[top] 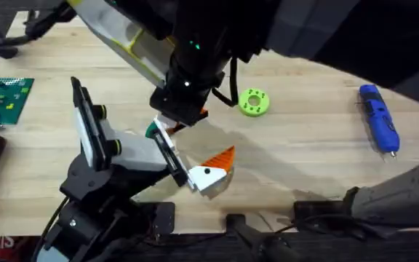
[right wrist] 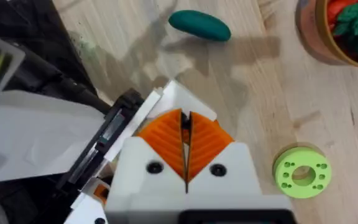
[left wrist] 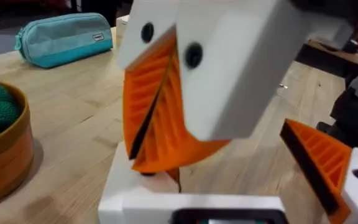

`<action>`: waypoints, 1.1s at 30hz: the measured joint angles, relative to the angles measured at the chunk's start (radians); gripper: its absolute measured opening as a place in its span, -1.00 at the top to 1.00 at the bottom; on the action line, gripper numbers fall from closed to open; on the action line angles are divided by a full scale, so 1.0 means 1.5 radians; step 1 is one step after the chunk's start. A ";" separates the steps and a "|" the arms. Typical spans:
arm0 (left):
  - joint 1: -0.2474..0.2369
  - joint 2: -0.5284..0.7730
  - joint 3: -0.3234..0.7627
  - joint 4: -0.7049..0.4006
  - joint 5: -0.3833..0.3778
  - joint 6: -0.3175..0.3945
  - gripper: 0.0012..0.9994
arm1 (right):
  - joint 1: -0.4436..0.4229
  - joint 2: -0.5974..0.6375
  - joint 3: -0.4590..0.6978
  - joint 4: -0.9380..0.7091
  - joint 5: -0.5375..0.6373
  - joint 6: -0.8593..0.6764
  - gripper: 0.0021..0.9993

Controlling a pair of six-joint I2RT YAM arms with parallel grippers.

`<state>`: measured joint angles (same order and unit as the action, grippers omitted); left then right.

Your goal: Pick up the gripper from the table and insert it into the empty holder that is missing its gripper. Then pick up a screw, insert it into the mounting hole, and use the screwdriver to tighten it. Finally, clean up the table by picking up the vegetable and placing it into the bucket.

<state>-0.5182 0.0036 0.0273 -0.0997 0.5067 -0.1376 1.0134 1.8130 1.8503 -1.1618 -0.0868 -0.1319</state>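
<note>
The right gripper (right wrist: pixel 185 121) has its fingers pressed together, the two orange ribbed pads meeting along a thin dark seam. They are clamped on the gripper (right wrist: pixel 180 93), whose white base pokes out just past the tips; its orange wedge is hard to separate from the pads around it. The piece stands in line with the fingers, base leading, and that base touches the holder (top: pixel 126 153). In the left wrist view the same pinched fingers come down from above onto a white block at the holder's end.

Just beside them sits the matching orange finger (top: pixel 213 169), one black dot on its white base and its wedge pointing away from the holder's plates. The holder lies with its long axis across the tabletop (top: pixel 304 167), on the black jointed arm at the lower left. How the left gripper (top: pixel 192 149) stands cannot be told.

The right wrist view shows one teal vegetable (right wrist: pixel 199 26) lying on the wood beyond the fingers, and the rim of one bucket (right wrist: pixel 316 37) with red and green items inside. The overhead view hides the bucket and shows only a green bit of the vegetable beside the holder. One yellow-green disc (top: pixel 254 102) lies near the fingers.

The overhead view alone gives the one blue screwdriver (top: pixel 379 120), well apart to the right, its long axis running far to near with the metal tip toward the near edge. A green circuit board (top: pixel 2 98) lies at the far left. The left wrist view adds one teal pouch (left wrist: pixel 64 38) at the back.
</note>
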 joint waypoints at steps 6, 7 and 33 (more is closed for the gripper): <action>0.000 0.000 0.000 0.000 -0.001 -0.001 -0.97 | 0.000 0.000 0.000 -0.002 0.003 -0.003 0.11; 0.000 0.000 0.000 0.000 -0.001 -0.001 -0.97 | -0.001 0.000 0.000 -0.001 0.006 -0.004 -0.02; 0.000 0.000 0.000 0.001 -0.001 0.004 -0.97 | -0.124 -0.102 0.000 -0.024 -0.008 0.016 -0.99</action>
<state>-0.5182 0.0036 0.0273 -0.0982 0.5056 -0.1314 0.8275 1.6596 1.8507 -1.1976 -0.0986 -0.1085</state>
